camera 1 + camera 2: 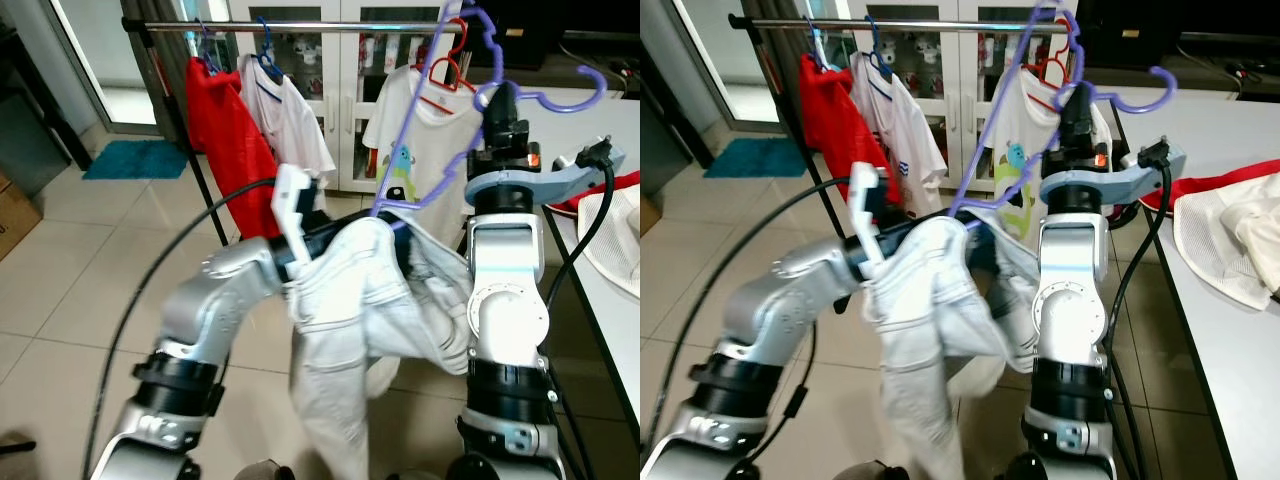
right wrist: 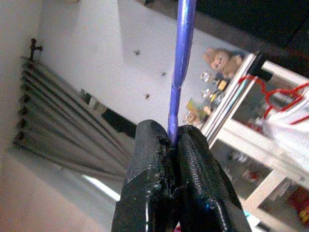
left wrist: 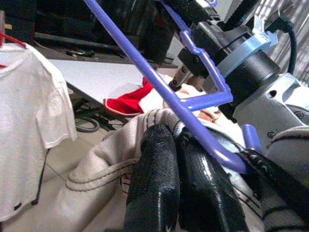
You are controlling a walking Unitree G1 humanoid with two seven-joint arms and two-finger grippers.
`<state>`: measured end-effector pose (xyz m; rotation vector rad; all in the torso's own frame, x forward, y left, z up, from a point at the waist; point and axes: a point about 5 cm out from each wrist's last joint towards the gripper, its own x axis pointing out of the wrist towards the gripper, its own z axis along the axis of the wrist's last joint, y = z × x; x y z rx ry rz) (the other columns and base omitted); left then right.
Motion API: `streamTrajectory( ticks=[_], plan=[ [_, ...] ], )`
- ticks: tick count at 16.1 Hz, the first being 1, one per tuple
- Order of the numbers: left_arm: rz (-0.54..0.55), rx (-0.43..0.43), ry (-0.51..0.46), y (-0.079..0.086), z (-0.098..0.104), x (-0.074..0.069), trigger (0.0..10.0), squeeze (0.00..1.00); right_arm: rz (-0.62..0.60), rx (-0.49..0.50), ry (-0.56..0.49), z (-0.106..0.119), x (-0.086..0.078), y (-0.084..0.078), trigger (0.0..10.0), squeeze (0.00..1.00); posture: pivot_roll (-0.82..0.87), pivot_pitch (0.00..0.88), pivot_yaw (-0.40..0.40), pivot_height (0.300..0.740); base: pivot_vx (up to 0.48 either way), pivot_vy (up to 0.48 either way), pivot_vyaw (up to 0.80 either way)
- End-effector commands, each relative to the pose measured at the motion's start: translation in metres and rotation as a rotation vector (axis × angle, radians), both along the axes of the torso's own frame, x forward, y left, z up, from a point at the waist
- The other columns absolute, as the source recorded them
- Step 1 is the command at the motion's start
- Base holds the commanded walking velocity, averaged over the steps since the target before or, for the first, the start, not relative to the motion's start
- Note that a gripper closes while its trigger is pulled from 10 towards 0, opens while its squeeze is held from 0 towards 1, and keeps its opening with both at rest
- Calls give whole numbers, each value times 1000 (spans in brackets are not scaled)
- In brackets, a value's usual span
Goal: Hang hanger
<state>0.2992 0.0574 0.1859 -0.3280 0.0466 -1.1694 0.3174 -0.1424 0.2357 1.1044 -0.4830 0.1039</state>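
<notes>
A purple hanger (image 1: 412,112) is held up in front of me, and a white garment (image 1: 345,310) drapes from its lower end. My right gripper (image 1: 500,100) is raised upright and shut on a thin bar of the hanger (image 2: 175,77), near its hook (image 1: 570,102). My left gripper (image 3: 176,145) reaches across and is shut on the garment's thick hem (image 3: 101,166), right under the hanger's lower bar (image 3: 193,121). In the eye views the cloth hides its fingertips. The clothes rail (image 1: 300,27) runs across the back, above and beyond the hanger.
On the rail hang a red shirt (image 1: 225,130), a white shirt (image 1: 290,120) and a printed white shirt (image 1: 420,140) on a red hanger. A white table (image 1: 600,310) on my right carries white and red cloths. Glass cabinets stand behind the rail. A black cable loops at my left.
</notes>
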Motion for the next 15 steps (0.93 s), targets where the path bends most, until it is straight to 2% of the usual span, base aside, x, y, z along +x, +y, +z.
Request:
streamTrajectory(
  ticks=[1, 4, 8, 10, 15],
  plan=[
    [-26, -39, -35, -7, 11, -1, 0, 0, 10, 79, -46, 16, 4, 24, 10000, 0, -112, 0, 68, 740, 0, 0, 0],
    [-82, -127, -7, -26, 21, -7, 0, 0, 1, 51, -40, 15, 7, 42, 10000, 0, -109, 0, 63, 740, 0, 0, 0],
    [-137, -101, -2, -46, 16, -16, 0, 0, -6, 57, -42, 17, 12, 52, 10000, 0, -113, 0, 61, 740, 0, 0, 0],
    [-177, -110, 9, -52, 16, -23, 0, 0, -39, 113, -22, 16, 17, 47, 10000, 0, -115, 0, 61, 740, 0, 0, 0],
    [-230, -137, 24, -61, 18, -34, 0, 0, -109, 150, -11, 18, 25, 32, 10000, 0, -112, 0, 53, 740, 0, 0, 0]
  ],
)
